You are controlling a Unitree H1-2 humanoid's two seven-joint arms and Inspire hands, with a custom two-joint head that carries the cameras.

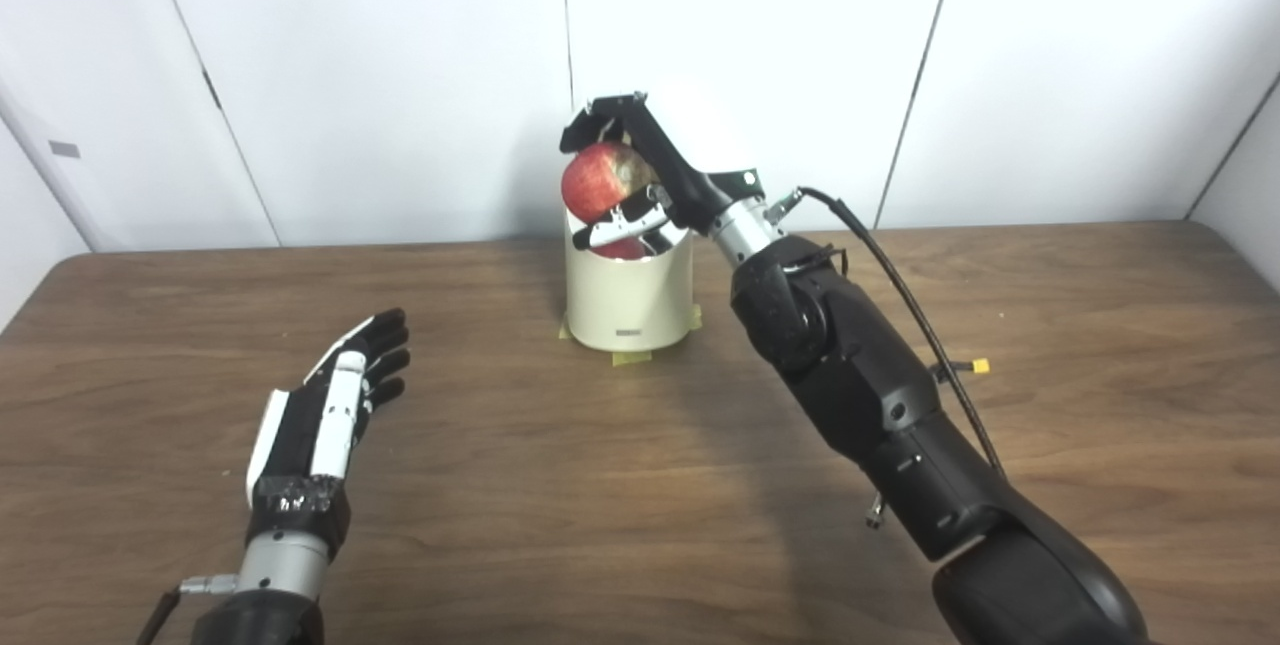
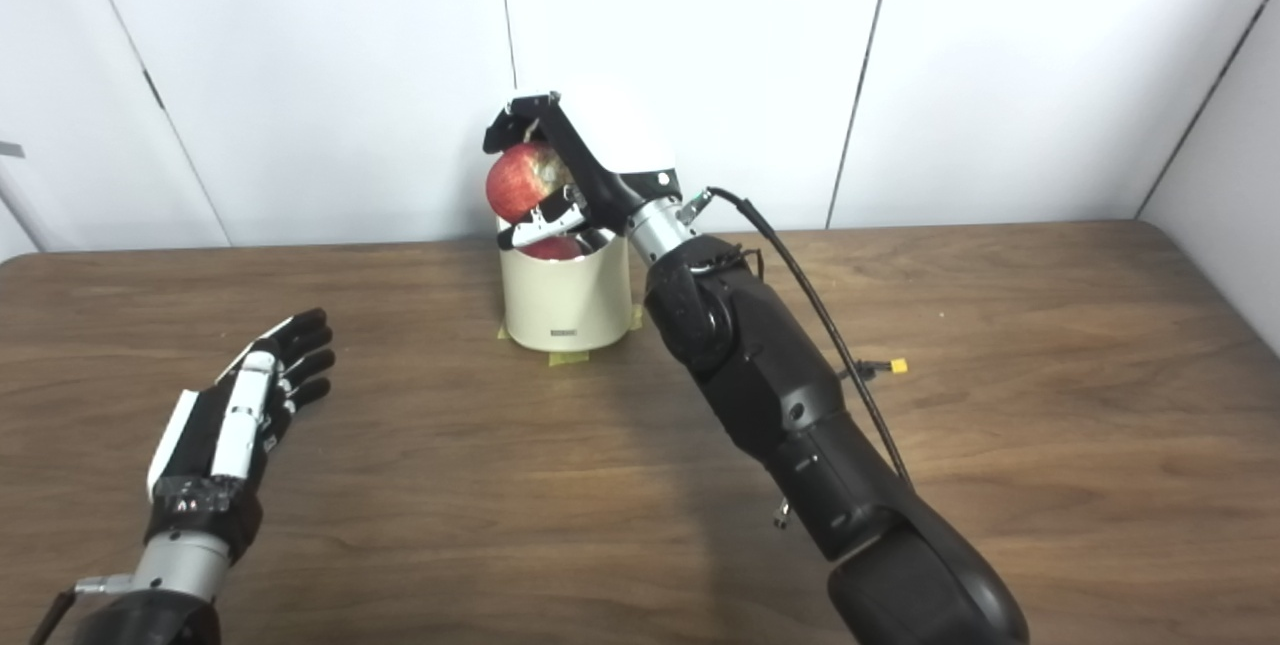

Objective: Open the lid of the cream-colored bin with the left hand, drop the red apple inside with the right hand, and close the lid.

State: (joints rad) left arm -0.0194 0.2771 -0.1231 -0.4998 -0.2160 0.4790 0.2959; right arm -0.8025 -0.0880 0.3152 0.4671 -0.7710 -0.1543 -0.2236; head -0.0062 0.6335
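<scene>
Right robot hand (image 1: pixel 640 175) clamped on the red apple (image 1: pixel 600 180), fingers wrapped over its top and under its lower side, holding it directly above the open mouth of the cream-colored bin (image 1: pixel 628 300). Apple sits at rim level, partly over the opening, not released. Bin lid (image 1: pixel 705 130) is up, standing white behind the hand against the wall. Bin stands upright at the far-centre of the tabletop (image 1: pixel 500 485) on yellowish tape patches (image 1: pixel 630 357). Left robot hand (image 1: pixel 330 405) is well apart from the bin, well above the near-left tabletop, fingers extended and apart, holding nothing.
</scene>
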